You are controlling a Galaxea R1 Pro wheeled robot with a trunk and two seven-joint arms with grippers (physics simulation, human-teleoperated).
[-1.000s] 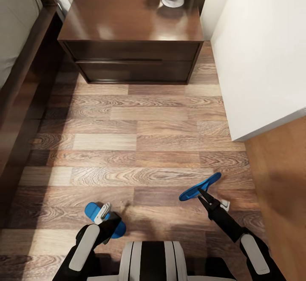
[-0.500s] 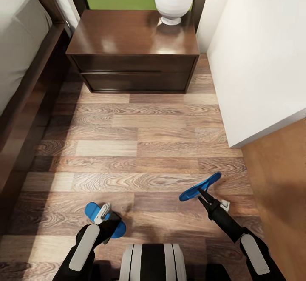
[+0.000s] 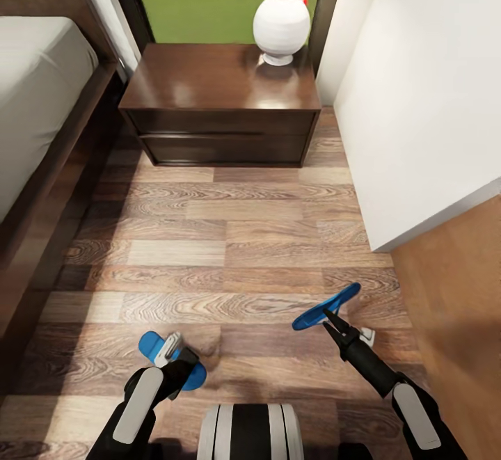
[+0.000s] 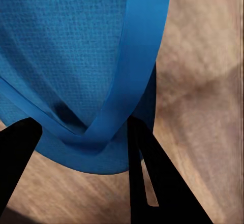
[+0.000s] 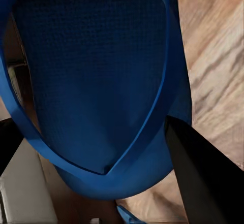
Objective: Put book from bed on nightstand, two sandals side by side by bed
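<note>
Each gripper holds a bright-blue sandal above the plank floor. My left gripper (image 3: 172, 361) is shut on one sandal (image 3: 150, 344), seen close up in the left wrist view as a blue sole and strap (image 4: 86, 66) between dark fingers (image 4: 152, 178). My right gripper (image 3: 328, 319) is shut on the other sandal (image 3: 327, 305), whose sole (image 5: 96, 87) sits against a black finger (image 5: 208, 178). The bed (image 3: 35, 91) runs along the left. The dark-brown nightstand (image 3: 219, 84) stands ahead. The book is out of view.
A white-based lamp (image 3: 280, 25) with a dark shade stands on the nightstand's back right corner. A white wall (image 3: 424, 98) closes the right side, ending at a corner by orange-brown flooring (image 3: 459, 293). Wood-plank floor (image 3: 223, 237) lies between me and the nightstand.
The head camera has tilted up, so the nightstand and bed sit lower in the picture and the lamp's shade now shows. Both grippers and their sandals have stayed put.
</note>
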